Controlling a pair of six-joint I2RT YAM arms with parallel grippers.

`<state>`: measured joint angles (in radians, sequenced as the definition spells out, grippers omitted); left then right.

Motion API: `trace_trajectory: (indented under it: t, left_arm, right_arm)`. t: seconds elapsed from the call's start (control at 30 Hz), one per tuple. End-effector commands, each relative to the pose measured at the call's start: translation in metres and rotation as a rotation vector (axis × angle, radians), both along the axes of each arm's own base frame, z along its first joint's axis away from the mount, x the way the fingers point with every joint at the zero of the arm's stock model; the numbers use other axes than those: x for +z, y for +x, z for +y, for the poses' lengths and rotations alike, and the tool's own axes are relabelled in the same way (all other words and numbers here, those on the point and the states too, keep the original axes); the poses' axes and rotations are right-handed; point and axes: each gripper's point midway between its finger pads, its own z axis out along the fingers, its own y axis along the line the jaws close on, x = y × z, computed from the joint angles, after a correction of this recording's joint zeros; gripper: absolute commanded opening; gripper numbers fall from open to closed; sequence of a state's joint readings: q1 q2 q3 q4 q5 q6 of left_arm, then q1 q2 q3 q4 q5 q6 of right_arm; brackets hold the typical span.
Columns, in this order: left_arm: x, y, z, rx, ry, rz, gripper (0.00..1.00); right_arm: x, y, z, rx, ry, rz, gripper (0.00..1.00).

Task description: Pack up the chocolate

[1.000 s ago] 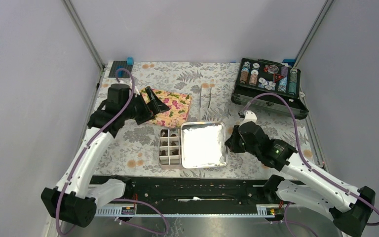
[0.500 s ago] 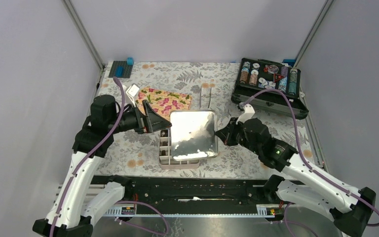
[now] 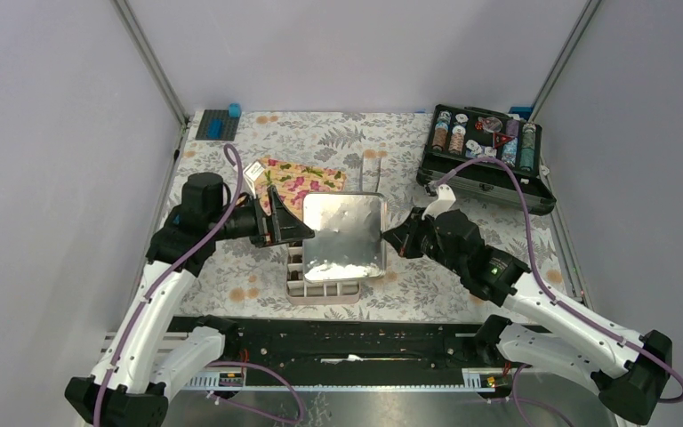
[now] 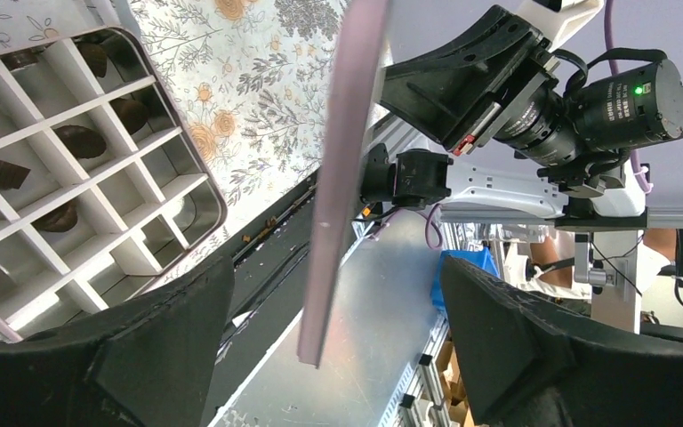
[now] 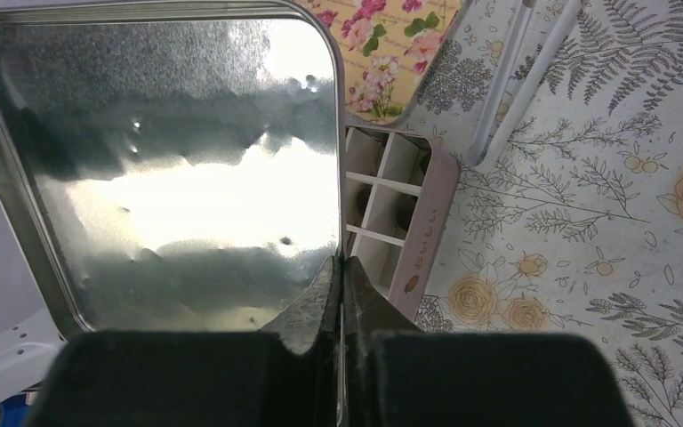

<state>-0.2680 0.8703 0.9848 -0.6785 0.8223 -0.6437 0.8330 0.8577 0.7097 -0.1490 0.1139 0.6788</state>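
Note:
The pink gridded box (image 3: 322, 292) sits mid-table and also shows in the left wrist view (image 4: 197, 176). Several dark brown chocolate pieces (image 4: 80, 140) lie in its cells. My right gripper (image 3: 393, 240) is shut on the right edge of the silver metal lid (image 3: 342, 236) and holds it tilted above the box, covering most of it. In the right wrist view the gripper (image 5: 342, 277) pinches the lid (image 5: 160, 169), with the box (image 5: 429, 209) beside it. My left gripper (image 3: 290, 224) is open and straddles the lid's left edge (image 4: 342, 178) without touching it.
A floral cloth (image 3: 307, 178) lies behind the box. White tongs (image 3: 371, 176) lie next to it. An open black case of poker chips (image 3: 485, 151) stands at the back right. A blue block (image 3: 220, 121) sits at the back left corner.
My right gripper has lifted the lid and carried it left over the box, tilting it. My left arm has swung from the floral cloth to the lid's left edge.

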Motion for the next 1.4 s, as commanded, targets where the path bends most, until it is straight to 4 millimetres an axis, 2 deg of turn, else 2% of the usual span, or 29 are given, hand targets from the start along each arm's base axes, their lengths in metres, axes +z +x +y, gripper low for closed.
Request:
trace_trajectory:
  t: [0.0,0.07,0.23,0.5,0.53,0.6,0.67,0.77,0.8,0.87,1.0,1.13,1.23,1.3,1.37]
  left_arm:
    - [0.005,0.0,-0.008,-0.047,-0.05,-0.04,0.89]
    - [0.0,0.001,-0.013,-0.048,-0.054,-0.021,0.85]
    - [-0.004,0.002,-0.029,-0.061,-0.059,-0.017,0.65]
    - [-0.018,0.009,-0.038,-0.034,-0.014,0.013,0.21]
    - [-0.019,0.011,-0.038,-0.026,-0.01,0.017,0.16]
    - [-0.02,0.013,-0.038,-0.016,-0.006,0.019,0.07]
    - [-0.02,0.015,-0.038,-0.008,-0.001,0.021,0.01]
    - [-0.021,0.018,-0.037,0.005,0.004,0.022,0.0]
    - [-0.02,0.019,-0.037,0.009,0.005,0.021,0.0]
    - [-0.019,0.022,-0.034,0.024,0.033,0.009,0.0]
    - [-0.007,0.035,-0.015,0.093,0.187,-0.054,0.0]
    - [0.033,0.049,0.019,0.229,0.344,-0.179,0.0]
    - [0.063,0.055,0.042,0.337,0.4,-0.278,0.0]
    - [0.067,0.058,0.056,0.393,0.445,-0.32,0.0]
    - [0.062,0.059,0.065,0.417,0.494,-0.334,0.0]
  right_arm:
    - [0.045,0.012,0.011,-0.029,0.112,-0.077,0.0]
    - [0.046,0.015,0.013,-0.039,0.117,-0.072,0.0]
    - [0.042,0.018,0.023,-0.017,0.118,-0.05,0.0]
    - [0.042,0.021,0.023,-0.033,0.118,-0.047,0.0]
    - [0.04,0.021,0.022,-0.036,0.113,-0.044,0.02]
    - [0.037,0.02,0.02,-0.043,0.103,-0.037,0.14]
    - [0.033,0.019,0.017,-0.049,0.093,-0.03,0.36]
    - [0.031,0.017,0.013,-0.054,0.083,-0.02,0.68]
    - [0.029,0.016,0.012,-0.058,0.069,-0.017,0.76]
    - [0.026,0.017,0.006,-0.071,0.031,-0.013,0.85]
    - [0.024,0.016,-0.013,-0.115,-0.052,-0.017,0.9]
    - [0.025,0.011,-0.038,-0.173,-0.098,-0.037,0.91]
    - [0.024,0.009,-0.054,-0.222,-0.112,-0.051,0.91]
    - [0.022,0.008,-0.059,-0.239,-0.112,-0.053,0.91]
    - [0.02,0.007,-0.06,-0.241,-0.112,-0.046,0.91]
